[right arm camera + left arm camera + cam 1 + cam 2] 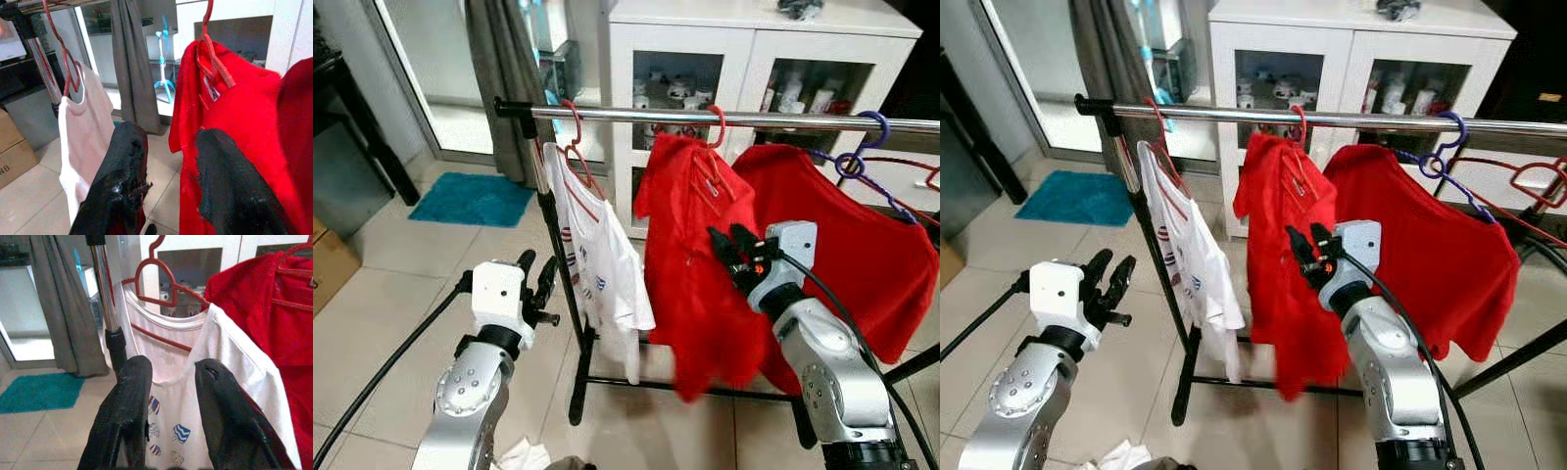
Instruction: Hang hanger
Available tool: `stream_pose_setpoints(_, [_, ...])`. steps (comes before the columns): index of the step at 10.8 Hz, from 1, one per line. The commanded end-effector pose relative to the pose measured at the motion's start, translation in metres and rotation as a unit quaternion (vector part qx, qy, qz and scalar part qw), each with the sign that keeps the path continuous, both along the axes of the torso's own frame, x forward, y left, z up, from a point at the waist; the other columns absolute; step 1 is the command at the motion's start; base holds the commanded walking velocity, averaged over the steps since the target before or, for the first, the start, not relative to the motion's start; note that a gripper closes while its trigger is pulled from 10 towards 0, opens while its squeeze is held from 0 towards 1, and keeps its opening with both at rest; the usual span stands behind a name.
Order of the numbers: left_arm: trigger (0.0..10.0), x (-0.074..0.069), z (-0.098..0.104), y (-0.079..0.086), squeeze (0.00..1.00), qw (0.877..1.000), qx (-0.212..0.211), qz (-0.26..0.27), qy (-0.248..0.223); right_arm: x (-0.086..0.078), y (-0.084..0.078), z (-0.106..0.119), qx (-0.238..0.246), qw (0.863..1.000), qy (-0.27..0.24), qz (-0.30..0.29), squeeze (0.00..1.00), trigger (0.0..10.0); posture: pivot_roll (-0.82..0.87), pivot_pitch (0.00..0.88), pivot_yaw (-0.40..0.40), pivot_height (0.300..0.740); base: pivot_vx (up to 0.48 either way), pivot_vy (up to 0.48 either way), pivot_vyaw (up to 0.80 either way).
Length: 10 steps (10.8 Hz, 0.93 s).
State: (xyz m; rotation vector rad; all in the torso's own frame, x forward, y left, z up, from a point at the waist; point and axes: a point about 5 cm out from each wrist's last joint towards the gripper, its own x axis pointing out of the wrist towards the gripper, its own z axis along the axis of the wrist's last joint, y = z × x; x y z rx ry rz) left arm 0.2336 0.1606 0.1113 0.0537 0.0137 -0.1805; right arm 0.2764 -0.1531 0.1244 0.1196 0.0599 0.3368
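Red hanger point(713, 127) on rail point(724, 118), frame centre, carrying red shirt point(690, 255) | right end effector point(732, 251) open, empty, against shirt; left end effector point(537, 277) open | risk: snagged fabric drags hook off.

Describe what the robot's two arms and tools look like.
Both arms are silver metal with rounded joints and white wrist housings. A black cable trails from each. The left tool and right tool each have two long black fingers; an orange-red spot shows at the right tool's base.

Glossy metal rail point(724, 118), soft cloth shirts point(700, 264), smooth tiled floor point(431, 274).
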Motion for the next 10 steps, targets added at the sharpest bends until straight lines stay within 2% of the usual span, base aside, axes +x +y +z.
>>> stream_pose_setpoints(1, [10.0, -0.005, -0.005, 0.003, 0.0, 1.0, 0.018, 0.024, 0.003, -0.013, 0.001, 0.0, -0.008, 0.999, 0.026, -0.021, 0.0, 10.0, -0.02, 0.0, 0.023, 0.74, 0.0, 0.0, 0.0])
stream_pose_setpoints(5, [10.0, -0.007, 0.001, 0.014, 0.0, 0.999, 0.002, 0.048, 0.005, -0.015, 0.004, -0.006, -0.003, 0.999, 0.048, -0.019, 0.0, 10.0, -0.01, 0.0, -0.003, 0.74, 0.0, 0.0, 0.0])
stream_pose_setpoints(7, [10.0, -0.014, 0.002, 0.015, 0.0, 0.999, 0.005, 0.04, 0.009, -0.019, 0.006, -0.009, 0.001, 0.998, 0.06, -0.01, 0.0, 10.0, 0.01, 0.001, -0.018, 0.74, 0.0, 0.0, 0.0])
stream_pose_setpoints(10, [10.0, -0.017, 0.005, 0.013, 0.0, 0.999, -0.002, 0.034, 0.007, -0.024, 0.007, -0.009, 0.0, 0.998, 0.068, -0.012, 0.0, 10.0, 0.0, 0.055, -0.019, 0.74, 0.0, 0.0, 0.0])
